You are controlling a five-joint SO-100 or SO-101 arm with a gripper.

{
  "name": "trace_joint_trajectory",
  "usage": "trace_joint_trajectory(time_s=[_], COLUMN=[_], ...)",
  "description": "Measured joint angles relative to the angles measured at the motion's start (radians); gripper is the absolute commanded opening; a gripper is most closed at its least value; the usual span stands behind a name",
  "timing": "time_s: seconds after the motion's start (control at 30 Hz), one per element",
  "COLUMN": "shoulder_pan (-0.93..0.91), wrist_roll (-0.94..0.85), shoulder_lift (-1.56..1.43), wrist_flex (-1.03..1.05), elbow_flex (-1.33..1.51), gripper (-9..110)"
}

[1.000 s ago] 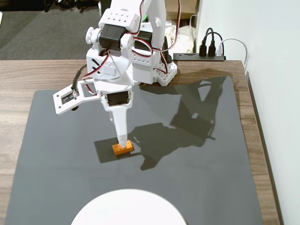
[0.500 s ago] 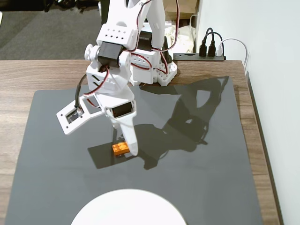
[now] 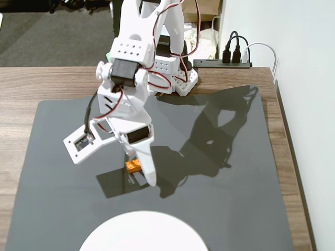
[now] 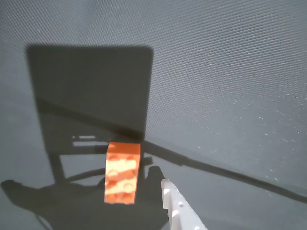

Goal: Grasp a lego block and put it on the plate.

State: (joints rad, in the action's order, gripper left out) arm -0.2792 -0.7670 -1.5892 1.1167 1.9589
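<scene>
Wrist view shows the lego block point(image 4: 122, 172) lying studs-up on the dark mat point(image 4: 225, 72), low and left of centre, with one white finger point(image 4: 180, 208) of the gripper just to its right and a sliver of mat between them. Only that finger is in frame, so from here I cannot tell how wide the jaws stand. The block's long axis runs nearly up and down this picture, its far end tipped slightly to the right, and the two rows of studs run along that length. From the fixed view the block point(image 3: 132, 166) sits on the mat point(image 3: 251, 198) roughly midway between the arm's base point(image 3: 167, 73) and the plate point(image 3: 142, 232), well apart from the plate, and the gripper point(image 3: 144, 175) reaches down beside it, covering its right end. The jaws appear parted and holding nothing, since the block rests flat on the mat with one finger off to its side; the second finger is out of the wrist view but shows in the fixed view, swung wide to the left. By my reading the step in hand is the approach to the grasp, with nothing lifted yet. The next move would call for setting the fingers astride the block's short width, closing on its long sides, then lifting and carrying it toward the plate.
</scene>
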Motion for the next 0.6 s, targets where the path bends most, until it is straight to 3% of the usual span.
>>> trace_joint_trajectory(time_s=[0.6], shoulder_pan=[0.015], wrist_roll=[0.0], shoulder_lift=[0.035], wrist_flex=[-0.089], elbow_flex=[0.014], gripper=[46])
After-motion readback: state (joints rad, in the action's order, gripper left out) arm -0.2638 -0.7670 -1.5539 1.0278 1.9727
